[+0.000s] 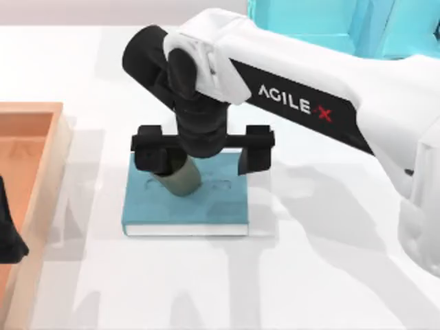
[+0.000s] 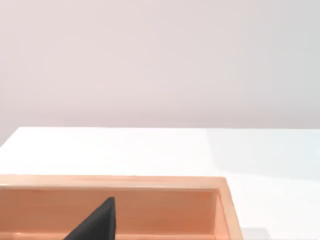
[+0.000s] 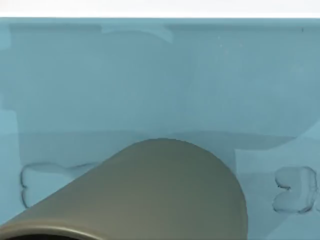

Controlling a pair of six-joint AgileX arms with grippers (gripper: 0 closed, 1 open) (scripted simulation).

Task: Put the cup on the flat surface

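The olive-brown cup (image 1: 180, 179) stands on the left part of a teal-blue book (image 1: 220, 206) in the middle of the white tabletop (image 1: 330, 275). My right gripper (image 1: 201, 159) hangs over the book, open wide. Its left finger (image 1: 148, 152) is close beside the cup and its right finger (image 1: 256, 151) stands well apart from it. In the right wrist view the cup (image 3: 150, 190) looms close, with the book cover (image 3: 150, 75) behind it. My left gripper (image 1: 8, 230) is parked at the left edge over the tray.
An orange-brown wooden tray (image 1: 34, 137) lies along the table's left side, and the left wrist view looks across its rim (image 2: 150, 182). An open teal container (image 1: 309, 20) stands at the back right. White tabletop lies in front of and to the right of the book.
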